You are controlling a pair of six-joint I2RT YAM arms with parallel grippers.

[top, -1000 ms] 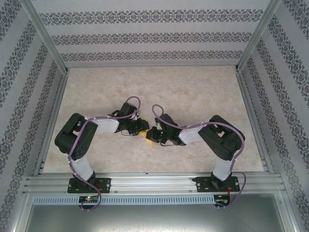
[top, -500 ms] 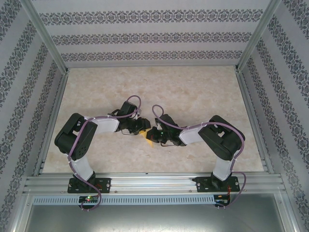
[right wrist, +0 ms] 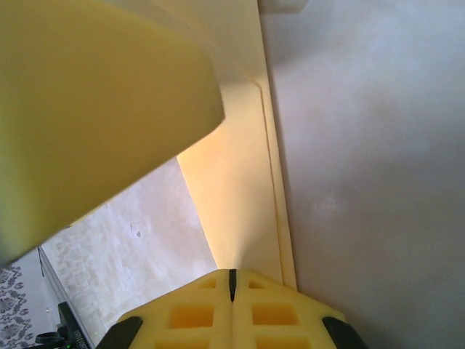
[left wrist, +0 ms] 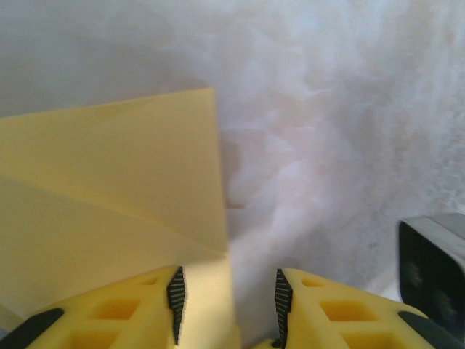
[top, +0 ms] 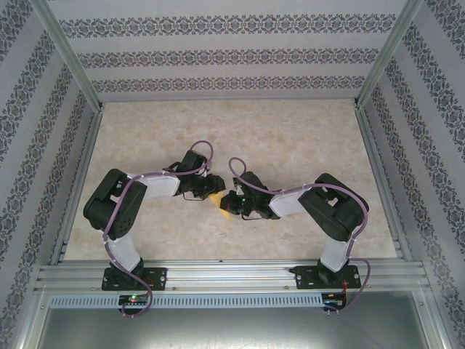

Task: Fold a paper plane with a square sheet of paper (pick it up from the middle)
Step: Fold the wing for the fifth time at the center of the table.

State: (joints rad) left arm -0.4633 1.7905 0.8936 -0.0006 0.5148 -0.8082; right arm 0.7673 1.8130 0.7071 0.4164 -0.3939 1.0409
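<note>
One sheet, risk: square sheet of paper (left wrist: 109,182), part-folded, could skew or spring open if a finger dragged it.
Left gripper (left wrist: 228,294): fingers (left wrist: 109,323) parted, nothing clasped; sheet's edge lay in the gap.
Right gripper (right wrist: 232,275): clenched, sheet just ahead of fingertips (right wrist: 196,309); pinched or not, couldn't tell.
Pose: wrists bent inward, nearly meeting.

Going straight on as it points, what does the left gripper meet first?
Probably the yellow paper, its edge right ahead of the left gripper; then the table. Depth is unclear.
</note>
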